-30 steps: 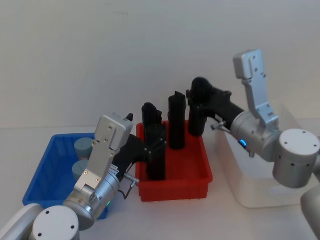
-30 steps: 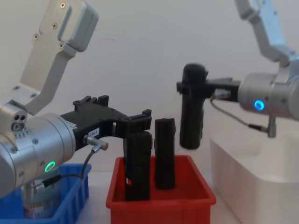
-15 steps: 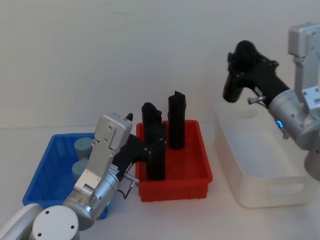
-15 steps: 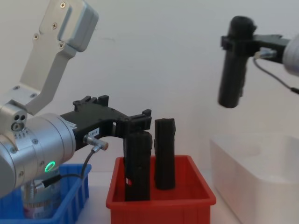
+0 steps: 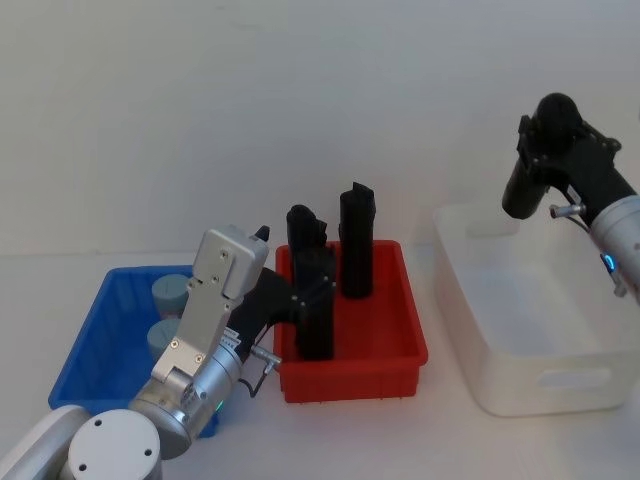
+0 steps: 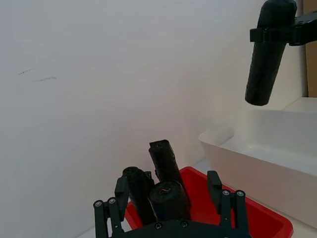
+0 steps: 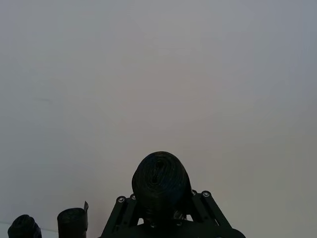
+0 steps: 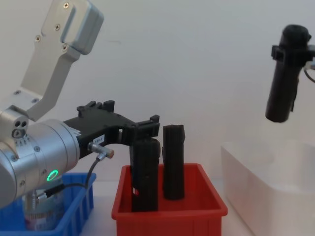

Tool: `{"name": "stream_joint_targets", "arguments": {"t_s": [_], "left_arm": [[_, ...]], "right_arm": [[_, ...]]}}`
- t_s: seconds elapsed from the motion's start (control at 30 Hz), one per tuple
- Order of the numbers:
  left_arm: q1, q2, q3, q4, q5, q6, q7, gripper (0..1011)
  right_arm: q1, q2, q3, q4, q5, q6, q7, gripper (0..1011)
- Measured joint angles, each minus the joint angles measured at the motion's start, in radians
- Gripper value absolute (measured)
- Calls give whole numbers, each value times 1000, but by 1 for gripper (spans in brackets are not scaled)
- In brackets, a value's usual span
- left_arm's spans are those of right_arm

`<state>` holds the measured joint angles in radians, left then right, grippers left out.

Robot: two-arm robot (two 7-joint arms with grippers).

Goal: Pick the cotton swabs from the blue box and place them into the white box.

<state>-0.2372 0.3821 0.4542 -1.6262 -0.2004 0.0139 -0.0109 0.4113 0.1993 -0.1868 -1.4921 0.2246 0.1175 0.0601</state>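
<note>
- Cotton swabs (image 5: 167, 293): nearest, lying in the blue box (image 5: 92, 345), untouched.
- Left gripper (image 8: 145, 129): jaws spread, straddling the front block (image 5: 316, 335) in the red bin (image 5: 350, 378); nothing clamped.
- White box (image 5: 520, 385): no swab seen inside.
- Right gripper (image 5: 545, 145): farthest, clamped on the raised block (image 5: 526, 188) above the white box's far end.
- Judgement: swab transfer not begun; next move calls for releasing the raised block into the white box.

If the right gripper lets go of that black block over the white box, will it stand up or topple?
Probably topples: the black block is tall and narrow, and hangs slightly tilted from the right gripper, clamped near its top. It looks rigid, straight though held at one end. The white box has smooth walls, so it may slide.
</note>
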Motion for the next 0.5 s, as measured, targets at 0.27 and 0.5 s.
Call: {"name": "stream_joint_targets", "arguments": {"t_s": [0.27, 0.5], "left_arm": [[0, 0, 0, 0, 0, 0, 0, 1004], [0, 0, 0, 0, 0, 0, 0, 1004]], "right_arm": [[-16, 9, 10, 10, 25, 25, -5, 583], [-22, 12, 14, 15, 36, 34, -7, 804]]}}
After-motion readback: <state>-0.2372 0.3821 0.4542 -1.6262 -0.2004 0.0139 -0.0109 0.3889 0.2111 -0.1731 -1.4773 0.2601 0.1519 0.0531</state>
